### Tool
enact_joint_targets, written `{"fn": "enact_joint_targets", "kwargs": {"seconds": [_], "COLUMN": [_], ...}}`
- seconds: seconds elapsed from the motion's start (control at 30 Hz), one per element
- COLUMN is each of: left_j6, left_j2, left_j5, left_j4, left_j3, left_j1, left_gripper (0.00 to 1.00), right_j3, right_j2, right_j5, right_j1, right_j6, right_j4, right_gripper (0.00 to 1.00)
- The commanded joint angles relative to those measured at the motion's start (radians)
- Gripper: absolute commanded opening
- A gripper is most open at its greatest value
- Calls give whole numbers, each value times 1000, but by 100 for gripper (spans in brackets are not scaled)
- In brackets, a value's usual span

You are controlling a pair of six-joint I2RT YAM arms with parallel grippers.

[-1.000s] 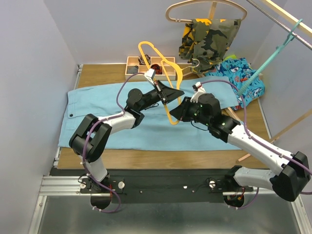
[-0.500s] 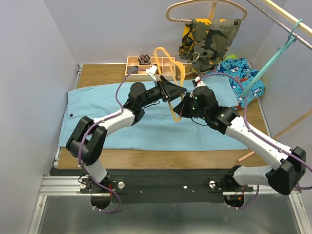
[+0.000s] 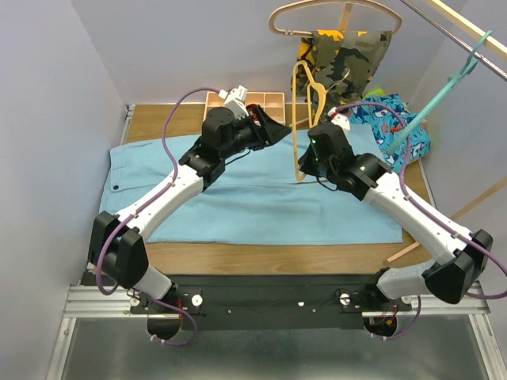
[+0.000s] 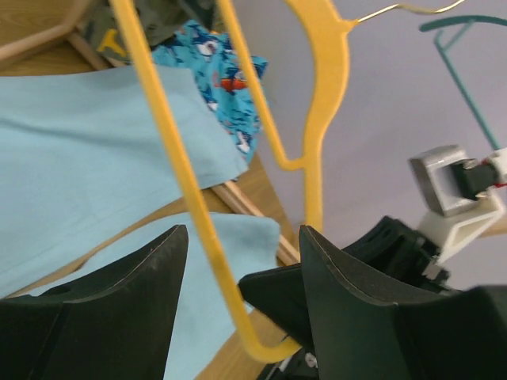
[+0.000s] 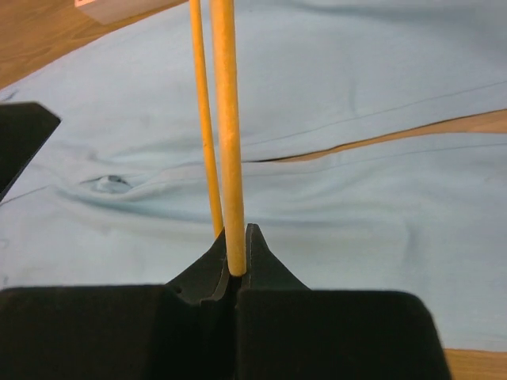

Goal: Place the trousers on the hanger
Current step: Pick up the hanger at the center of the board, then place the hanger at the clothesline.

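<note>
The light blue trousers [image 3: 238,198] lie flat across the table, also under my right wrist [image 5: 356,158]. The thin teal hanger [image 3: 434,99] hangs from the rail at the upper right, away from both arms. My right gripper [image 3: 306,176] is shut on the lower end of a yellow hanger [image 3: 299,119], which it holds upright over the trousers; the end is pinched between the fingertips [image 5: 238,237]. My left gripper [image 3: 277,131] is open just left of that yellow hanger. One of its bars [image 4: 170,150] runs just beyond the spread fingers [image 4: 242,233] without being gripped.
A camouflage garment [image 3: 341,59] hangs from a pale wooden hanger [image 3: 333,12] at the back. A blue shark-print cloth [image 3: 392,119] lies at the back right. A wooden compartment tray [image 3: 265,99] stands behind the left gripper. A clothes rail [image 3: 459,28] crosses the upper right.
The left gripper has let go of the yellow hanger, opened and drawn back. The right gripper has shut on the hanger's lower end and swung it upright, toward the back right.
</note>
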Motion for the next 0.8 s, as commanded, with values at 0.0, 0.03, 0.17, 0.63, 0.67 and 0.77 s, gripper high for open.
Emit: {"fn": "enact_joint_targets", "kwargs": {"seconds": [0.0,0.03,0.17,0.63,0.67,0.77], "left_j6": [134,137,137,151,151,157], "left_j2": [-81,-89,-136,-172,-173,-178], "left_j5": [-137,-140,-137,-100,-94,-79], "left_j4": [-176,-189,-199,-191,-188,-187], "left_j3": [-9,-20,-54,-111,-114,-125], "left_j1": [29,35,62,119,125,133], "left_gripper": [67,67,67,67,67,67], "right_j3": [173,203,320,460,475,500], "right_j2": [80,112,169,276,284,307], "right_j5": [257,283,399,410,415,392], "right_j1": [51,63,73,190,200,224], "right_j6": [-4,16,119,349,361,381], "right_j4": [-141,-193,-336,-715,-732,-741], "right_gripper": [1,1,1,1,1,1]}}
